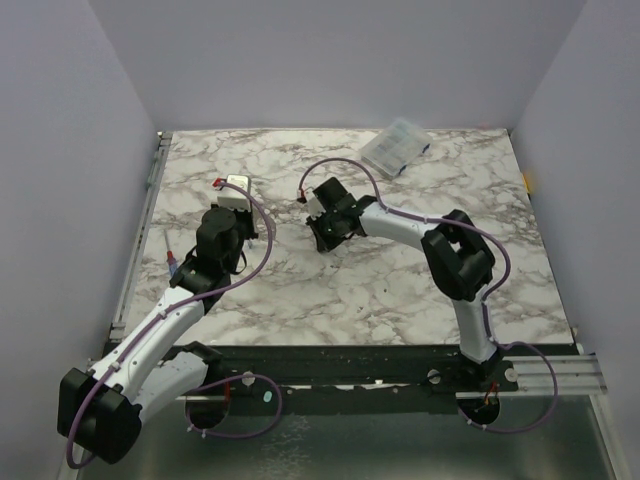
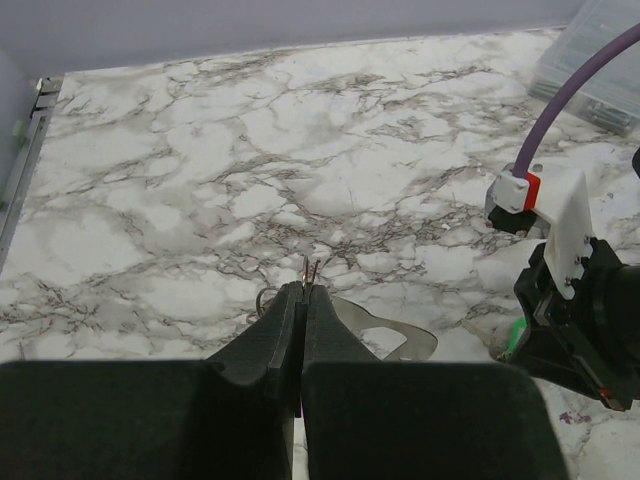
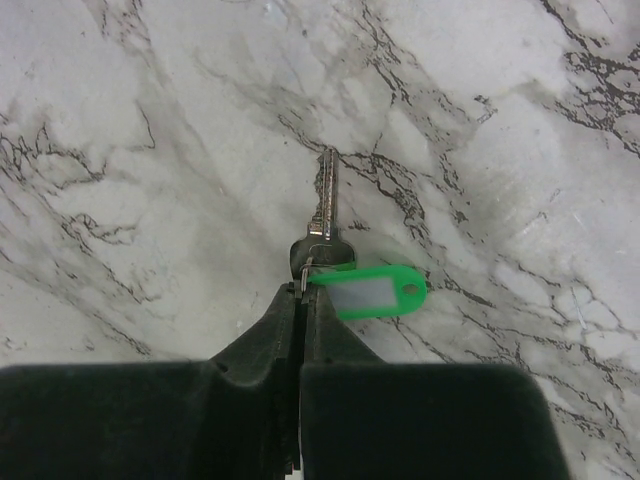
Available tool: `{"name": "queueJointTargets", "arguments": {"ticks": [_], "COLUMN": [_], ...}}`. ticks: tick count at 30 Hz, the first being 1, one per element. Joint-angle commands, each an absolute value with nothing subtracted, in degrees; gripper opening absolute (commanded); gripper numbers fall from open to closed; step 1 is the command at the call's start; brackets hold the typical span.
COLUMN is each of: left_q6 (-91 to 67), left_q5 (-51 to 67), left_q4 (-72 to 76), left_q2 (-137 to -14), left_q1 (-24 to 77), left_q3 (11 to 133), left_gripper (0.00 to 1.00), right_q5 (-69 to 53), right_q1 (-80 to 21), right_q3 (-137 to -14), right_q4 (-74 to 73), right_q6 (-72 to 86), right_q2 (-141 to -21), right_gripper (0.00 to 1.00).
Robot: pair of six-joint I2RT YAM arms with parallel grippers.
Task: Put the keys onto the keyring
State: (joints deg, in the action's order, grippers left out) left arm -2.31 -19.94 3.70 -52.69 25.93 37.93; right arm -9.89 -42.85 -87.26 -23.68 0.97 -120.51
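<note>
Marble tabletop [image 1: 400,290]. Left claw [image 2: 303,297] is pinched together on the keyring [image 2: 311,268], whose thin wire ends poke out past the tips, high over mid tabletop. Right claw [image 3: 303,292] is clamped on the head end of the green-tagged key [image 3: 326,210], just right of the left claw. The blade's long axis points straight away from the right claw. Judgement: the key must travel left to the wire ends.

Table [image 1: 400,290]: white marble, grey-brown veining. Key [image 3: 327,205] silvery; its tag [image 3: 372,293] bright green, white label insert. Keyring [image 2: 400,340] pale grey. Left gripper [image 2: 303,290] and right gripper [image 3: 303,290] black. Cable [image 2: 570,95] purple, red clip [image 2: 532,188]. Compartment box [image 1: 395,146] clear. Walls [image 1: 60,150] pale lavender.
</note>
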Motion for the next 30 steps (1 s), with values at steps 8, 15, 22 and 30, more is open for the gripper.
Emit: {"name": "queueJointTargets", "arguments": {"ticks": [8,15,22,30], "left_q6": [-1.18,0.81,2.87,3.56], "left_q5": [-12.91,-0.39,7.89,17.61], "left_q4": [3.95,2.84,1.67,2.20], "left_q2": [-51.24,-49.92,-49.15,-49.54], "left_q1": [25.69,25.66,25.64,26.08], "left_q3": [39.81,40.62,41.23,41.43], "left_gripper": [0.00,0.00,0.00,0.00], "right_q5": [-17.99,-33.12,-40.08,-35.01], "right_q1": [-43.52,-43.55,-43.52,-43.54], "right_q3": [-73.87,-64.82,-61.89,-59.19], "right_q4": [-14.46,-9.91,-9.18,-8.90], "right_q6": [-5.08,-11.20,-11.69,-7.55], "right_q2": [-101.84,-92.01,-86.49,-79.25], "right_gripper": [0.01,0.01,0.01,0.01]}}
